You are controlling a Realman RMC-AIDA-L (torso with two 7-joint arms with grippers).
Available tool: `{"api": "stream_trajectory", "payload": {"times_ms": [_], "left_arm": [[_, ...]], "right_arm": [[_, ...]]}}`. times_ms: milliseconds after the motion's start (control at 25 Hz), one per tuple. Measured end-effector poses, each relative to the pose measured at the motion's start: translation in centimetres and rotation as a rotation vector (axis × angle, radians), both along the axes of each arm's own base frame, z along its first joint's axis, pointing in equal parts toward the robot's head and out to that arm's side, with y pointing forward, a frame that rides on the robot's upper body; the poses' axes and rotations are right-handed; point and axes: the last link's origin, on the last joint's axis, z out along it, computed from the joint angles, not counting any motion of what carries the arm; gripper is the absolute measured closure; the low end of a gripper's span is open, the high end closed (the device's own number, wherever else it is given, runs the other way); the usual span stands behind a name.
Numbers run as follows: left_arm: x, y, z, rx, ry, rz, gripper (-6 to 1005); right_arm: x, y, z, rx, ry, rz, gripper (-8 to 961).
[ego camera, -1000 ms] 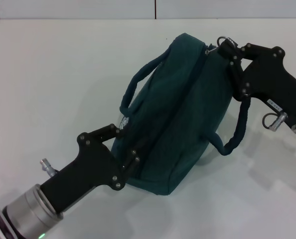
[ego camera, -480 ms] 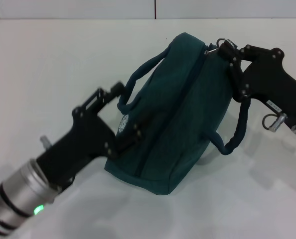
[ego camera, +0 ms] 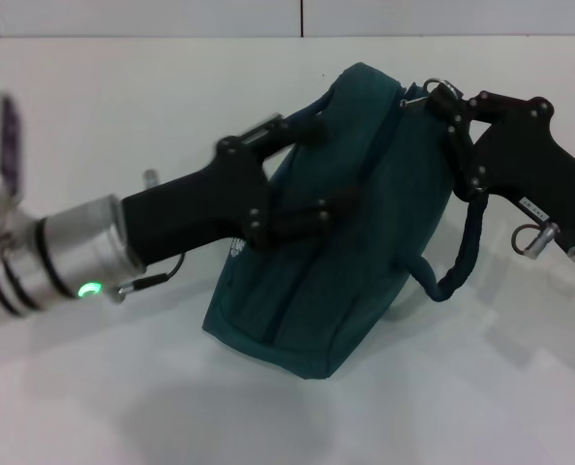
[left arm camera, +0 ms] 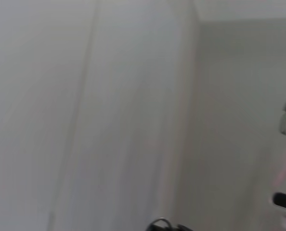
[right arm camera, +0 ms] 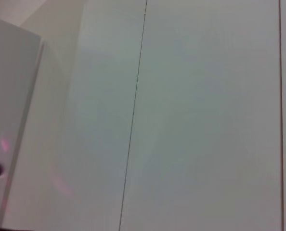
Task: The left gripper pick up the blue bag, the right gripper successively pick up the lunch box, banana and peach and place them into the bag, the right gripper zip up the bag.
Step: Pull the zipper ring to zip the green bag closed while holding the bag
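Note:
The blue bag, a dark teal zipped pouch, lies tilted on the white table in the head view. My left gripper hovers in front of the bag's left side, open, with one finger by the left handle and the other across the bag's face. My right gripper sits at the far right end of the zip, shut on the zipper pull. The bag's right handle hangs under that gripper. Lunch box, banana and peach are out of view. Both wrist views show mostly pale panels.
Pale wall panels with a thin red seam run behind the table's far edge. Bare table surface lies left of the bag and in front of it.
My left gripper has let go of the bag's near left corner, opened, and swung up and right across the bag's left side. The right gripper has stayed at the zip end.

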Motion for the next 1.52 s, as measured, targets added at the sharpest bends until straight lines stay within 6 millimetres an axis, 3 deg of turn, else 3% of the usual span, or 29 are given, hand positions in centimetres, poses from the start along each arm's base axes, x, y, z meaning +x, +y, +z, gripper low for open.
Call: {"api": "stream_trajectory", "payload": {"times_ms": [200,600,720,1160,1520], "left_arm": [[1.7,1.9,0.1,-0.084,0.061,-0.044,119],[1.4,2.5,-0.5,0.020,0.113,-0.052,139],[1.1,2.2,-0.6,0.054,0.120,-0.064,376],[0.6,1.7,-1.2,0.118,0.154,-0.090,584],[-0.1,0.3,-1.0,0.198,0.144,-0.147,901]], "right_arm": [[0.0,0.2,-0.1,-0.006,-0.012,0.006,941],[-0.1,0.2,-0.1,-0.007,-0.012,0.012,939],[-0.1,0.2,-0.1,-0.005,-0.009,0.011,938],[-0.1,0.2,0.0,-0.005,-0.006,0.013,934],[-0.4,-0.2,-0.3,-0.019,-0.005,0.032,930]]}}
